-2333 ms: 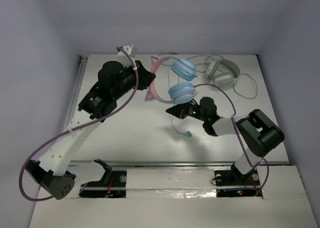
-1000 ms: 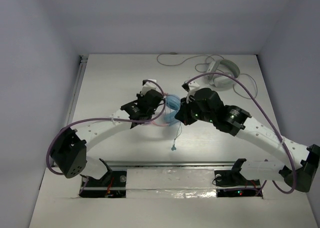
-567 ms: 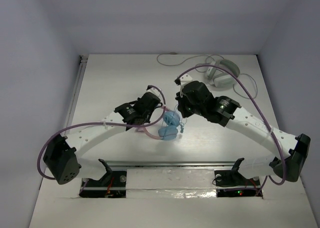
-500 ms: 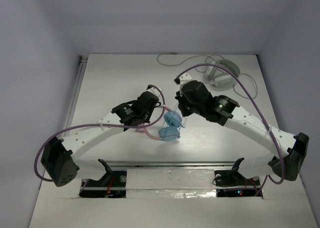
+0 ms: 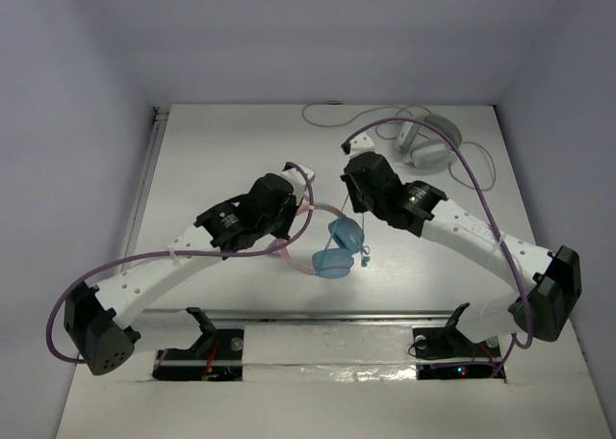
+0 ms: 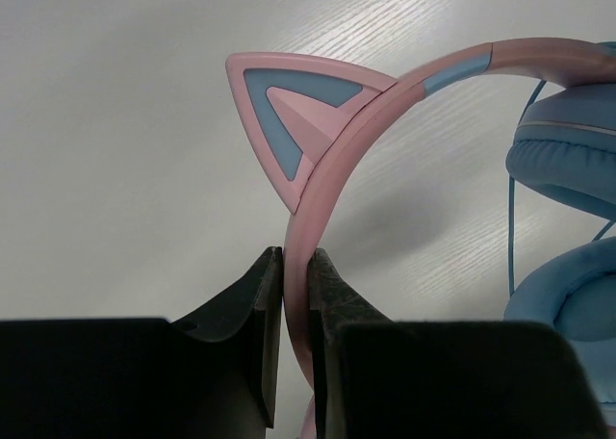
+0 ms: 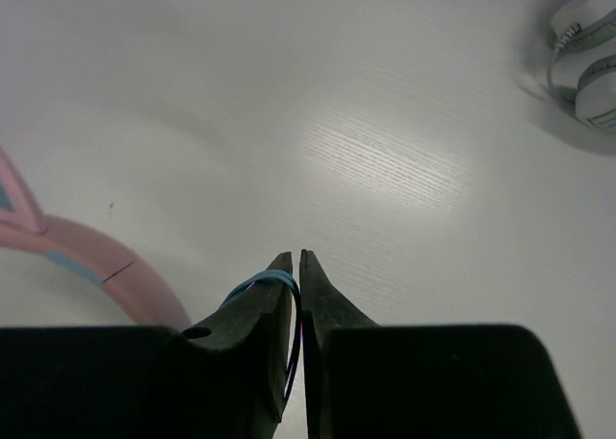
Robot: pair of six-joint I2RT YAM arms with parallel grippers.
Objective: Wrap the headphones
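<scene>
The headphones (image 5: 339, 250) have light-blue earcups and a pink headband (image 5: 292, 253) and are held above the front middle of the table. My left gripper (image 5: 300, 219) is shut on the headband. In the left wrist view (image 6: 296, 266) the band passes between its jaws just below a cat ear (image 6: 289, 102), with the earcups (image 6: 568, 169) at the right. My right gripper (image 5: 357, 215) is just behind the earcups. In the right wrist view (image 7: 295, 262) it is shut on the thin light-blue cable (image 7: 258, 282), looped over the left finger. The plug (image 5: 366, 259) hangs free.
White-grey headphones (image 5: 428, 141) lie at the back right with their pale cable (image 5: 332, 121) trailing left and right; they also show in the right wrist view (image 7: 587, 64). A metal rail (image 5: 327, 316) runs along the table's near edge.
The headphones have come from the back of the table to the front middle, held by both grippers. In the last half second they moved slightly right and down, and the cable hangs looser.
</scene>
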